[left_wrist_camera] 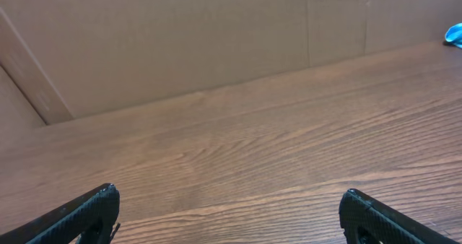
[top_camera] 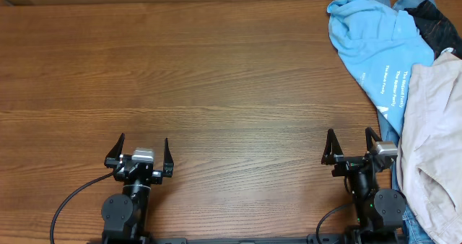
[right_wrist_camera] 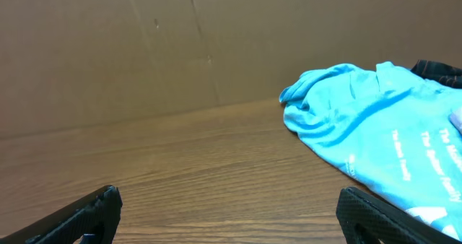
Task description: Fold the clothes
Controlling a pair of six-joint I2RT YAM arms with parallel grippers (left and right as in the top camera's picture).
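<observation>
The beige khaki shorts (top_camera: 433,136) lie crumpled at the table's right edge, on top of a pile of clothes; only a pale sliver of them shows at the right edge of the right wrist view (right_wrist_camera: 457,120). My right gripper (top_camera: 351,141) is open and empty just left of the shorts, over bare wood (right_wrist_camera: 231,201). My left gripper (top_camera: 143,146) is open and empty at the front left, far from the shorts (left_wrist_camera: 231,204).
A light blue T-shirt with white print (top_camera: 375,45) lies behind and under the shorts; it also shows in the right wrist view (right_wrist_camera: 375,128). A black garment (top_camera: 438,24) lies at the far right corner. A cardboard wall (left_wrist_camera: 216,35) stands behind the wooden table (top_camera: 216,92).
</observation>
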